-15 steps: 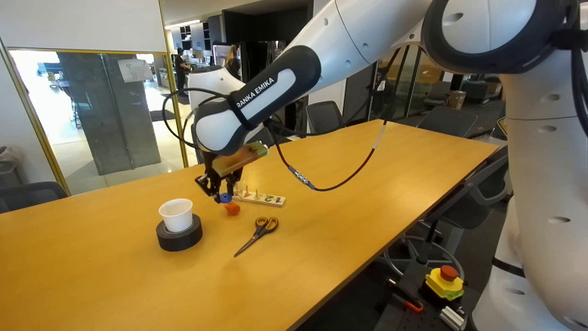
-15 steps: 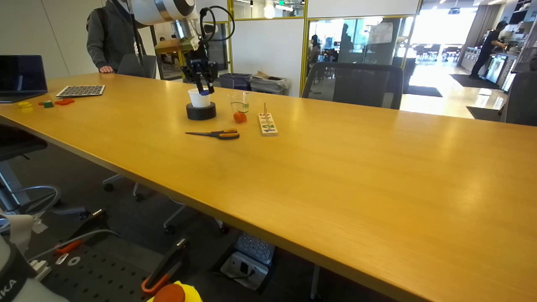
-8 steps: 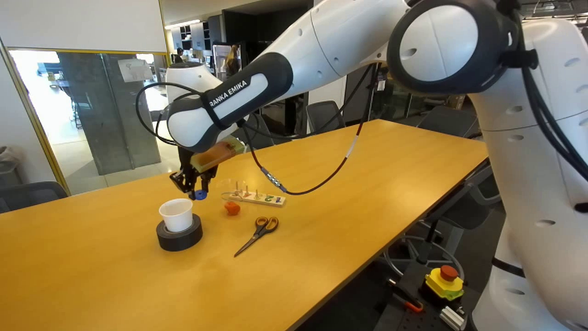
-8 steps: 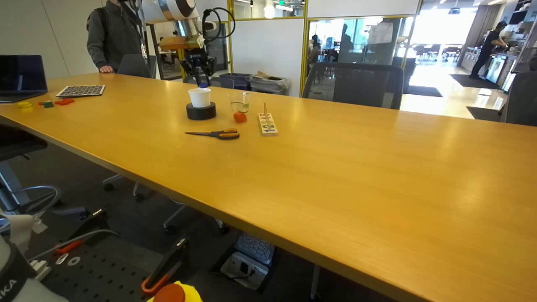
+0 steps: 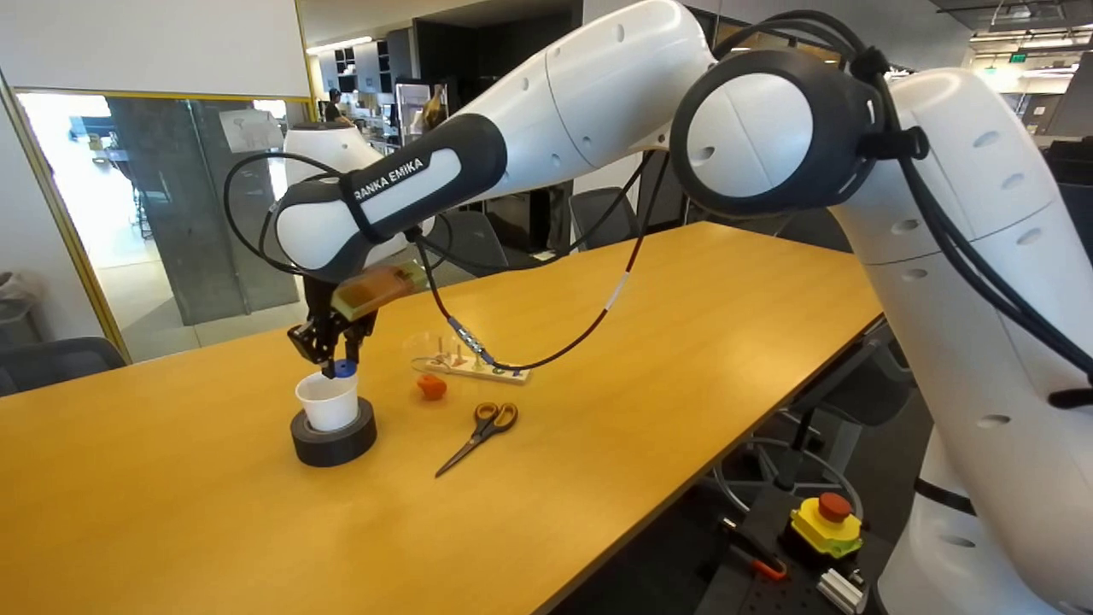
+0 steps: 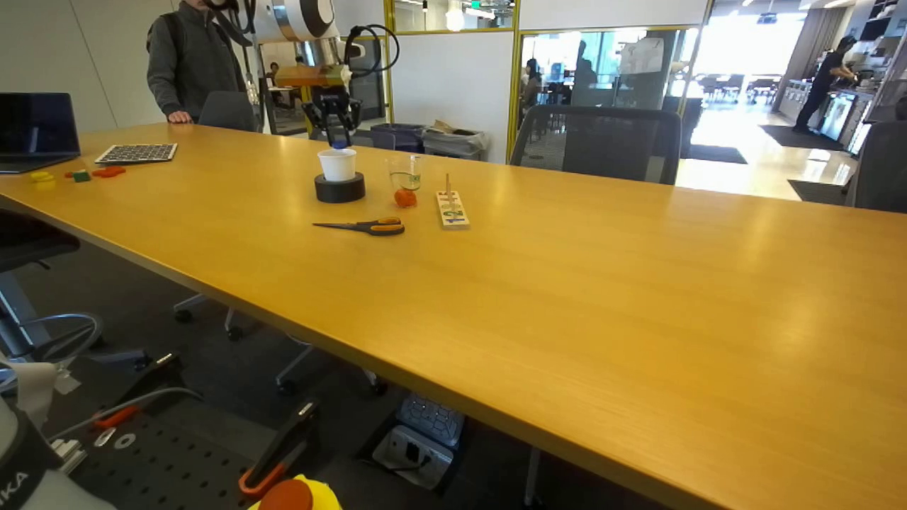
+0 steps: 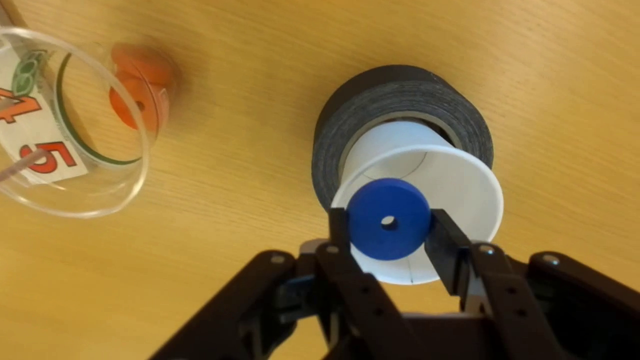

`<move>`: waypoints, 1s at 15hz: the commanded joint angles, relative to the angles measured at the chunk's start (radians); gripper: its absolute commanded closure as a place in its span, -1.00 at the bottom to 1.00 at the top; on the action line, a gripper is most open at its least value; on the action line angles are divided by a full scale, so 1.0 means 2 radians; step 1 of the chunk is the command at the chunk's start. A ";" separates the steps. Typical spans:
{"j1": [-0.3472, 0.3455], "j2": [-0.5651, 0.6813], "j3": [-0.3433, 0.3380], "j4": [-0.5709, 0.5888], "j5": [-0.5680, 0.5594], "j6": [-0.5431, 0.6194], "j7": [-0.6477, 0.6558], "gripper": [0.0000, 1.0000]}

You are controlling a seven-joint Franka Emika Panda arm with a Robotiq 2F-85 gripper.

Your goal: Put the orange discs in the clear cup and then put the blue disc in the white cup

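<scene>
One blue disc [image 7: 385, 197], wrist view: gripper [image 7: 389, 224] clamped on it, over the white cup [image 7: 465, 190]. In both exterior views, cup stands in black tape roll [image 5: 333, 447], nearer the far edge of table [image 6: 567, 283] than the scissors [image 5: 476, 436].

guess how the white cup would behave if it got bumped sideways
The white cup looks thin-walled, so it is probably light and may flex. Its foot sits inside the black tape roll, which would likely keep it from tipping easily.

Wood-toned table [image 6: 609, 297] carrying black tape roll [image 6: 340, 190], scissors [image 6: 368, 227], clear cup [image 6: 405, 177], numbered peg board [image 6: 453, 212], laptop [image 6: 37, 127], patterned board [image 6: 137, 153], small coloured pieces [image 6: 81, 176]
</scene>
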State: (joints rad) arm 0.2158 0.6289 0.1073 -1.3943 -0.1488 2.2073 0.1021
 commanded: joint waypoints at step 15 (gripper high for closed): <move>-0.005 -0.057 -0.024 -0.018 0.011 -0.101 -0.024 -1.00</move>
State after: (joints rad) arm 0.2157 0.6698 0.0771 -1.2853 -0.1111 2.0521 0.0498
